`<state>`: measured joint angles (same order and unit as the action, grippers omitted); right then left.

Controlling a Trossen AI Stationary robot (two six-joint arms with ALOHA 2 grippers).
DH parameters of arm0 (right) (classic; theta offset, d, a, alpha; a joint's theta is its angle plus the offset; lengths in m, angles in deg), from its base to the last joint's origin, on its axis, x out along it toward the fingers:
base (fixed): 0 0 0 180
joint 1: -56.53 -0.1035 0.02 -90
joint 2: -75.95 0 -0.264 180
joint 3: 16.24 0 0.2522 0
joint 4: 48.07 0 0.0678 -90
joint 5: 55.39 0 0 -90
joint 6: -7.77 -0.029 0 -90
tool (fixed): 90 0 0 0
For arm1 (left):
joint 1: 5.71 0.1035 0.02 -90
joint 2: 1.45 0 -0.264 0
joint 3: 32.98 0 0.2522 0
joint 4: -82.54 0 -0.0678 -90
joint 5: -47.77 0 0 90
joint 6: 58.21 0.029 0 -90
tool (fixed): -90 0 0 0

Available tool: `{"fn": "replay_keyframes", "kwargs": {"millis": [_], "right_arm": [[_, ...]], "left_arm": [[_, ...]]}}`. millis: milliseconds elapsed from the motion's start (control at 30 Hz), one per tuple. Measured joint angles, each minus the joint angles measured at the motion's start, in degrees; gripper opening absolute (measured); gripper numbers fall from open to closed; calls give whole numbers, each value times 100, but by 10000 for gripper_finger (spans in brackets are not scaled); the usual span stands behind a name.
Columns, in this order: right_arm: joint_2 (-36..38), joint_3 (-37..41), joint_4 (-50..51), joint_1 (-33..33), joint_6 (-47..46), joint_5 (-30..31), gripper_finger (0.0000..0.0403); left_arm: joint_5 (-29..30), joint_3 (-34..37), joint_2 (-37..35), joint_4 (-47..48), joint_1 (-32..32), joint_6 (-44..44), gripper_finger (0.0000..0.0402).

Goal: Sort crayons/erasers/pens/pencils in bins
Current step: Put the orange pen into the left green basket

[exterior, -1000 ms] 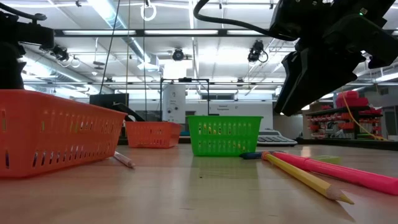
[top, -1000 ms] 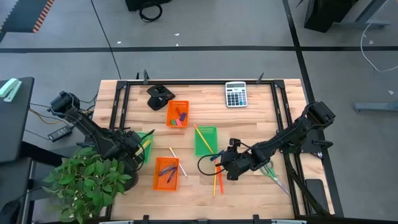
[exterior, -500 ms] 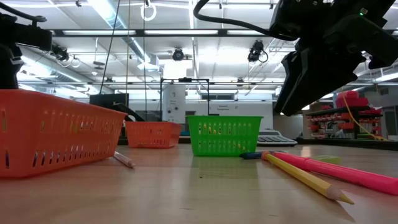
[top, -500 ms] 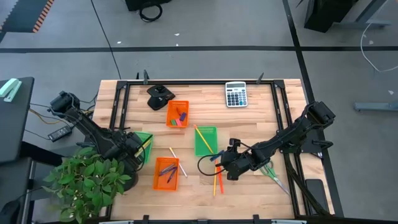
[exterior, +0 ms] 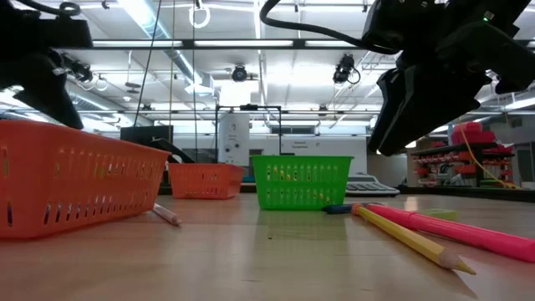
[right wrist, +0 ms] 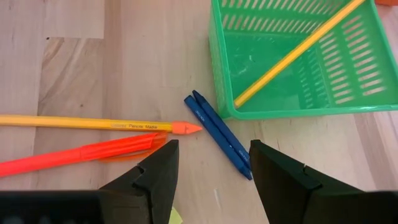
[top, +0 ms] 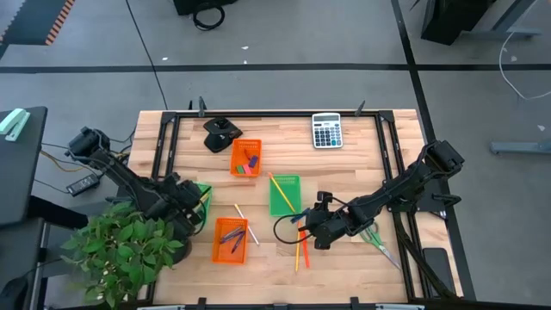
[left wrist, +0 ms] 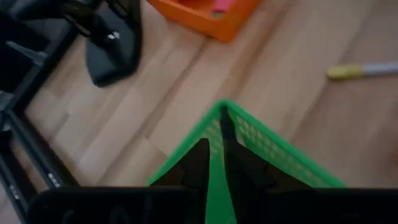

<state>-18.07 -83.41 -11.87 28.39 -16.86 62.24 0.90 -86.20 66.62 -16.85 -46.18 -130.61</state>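
Note:
My left gripper [top: 191,205] is at the table's left edge, nearly shut above the left green bin [top: 204,193], which the arm partly hides. My right gripper [top: 312,226] hovers open and empty over two short blue sticks [right wrist: 219,132] that lie side by side on the table by the middle green bin [top: 285,195]. That bin holds a yellow pencil [right wrist: 298,53]. A yellow pencil [right wrist: 87,123] and a thick orange-red stick [right wrist: 81,154] lie on the table beside the blue sticks. Two orange bins [top: 246,158] [top: 230,240] hold small items. My left gripper is over the green bin close to a corner [left wrist: 224,107], with no wall between its fingers. Its fingers [left wrist: 196,165] are nearly closed.
A grey calculator [top: 326,131] and a black object [top: 219,133] lie at the far edge. Green-handled scissors [top: 374,237] lie near the right edge. A pale pencil [top: 245,223] lies beside the near orange bin. A potted plant [top: 129,250] stands off the left near corner.
My left arm has shifted over the left green bin, so less of the bin shows from above, and the arm now looms larger at the low view's upper left.

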Motion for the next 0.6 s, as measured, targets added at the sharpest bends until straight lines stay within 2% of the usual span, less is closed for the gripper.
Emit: {"fn": "replay_keyframes", "kwargs": {"millis": [100, 267, 400, 600], "right_arm": [[0, 0, -73, 0, 14, 0, 202], [0, 0, -145, 0, 86, 0, 202], [0, 0, -143, 0, 90, -2, 202], [0, 0, -143, 0, 59, -53, 202]], "left_arm": [[186, 0, 13, -85, 299, 98, 56], [344, 2, 13, -810, 813, 1049, 53], [327, 2, 14, -1416, 1170, 1812, 59], [148, 2, 15, -1859, 1527, 2317, 62]]}}
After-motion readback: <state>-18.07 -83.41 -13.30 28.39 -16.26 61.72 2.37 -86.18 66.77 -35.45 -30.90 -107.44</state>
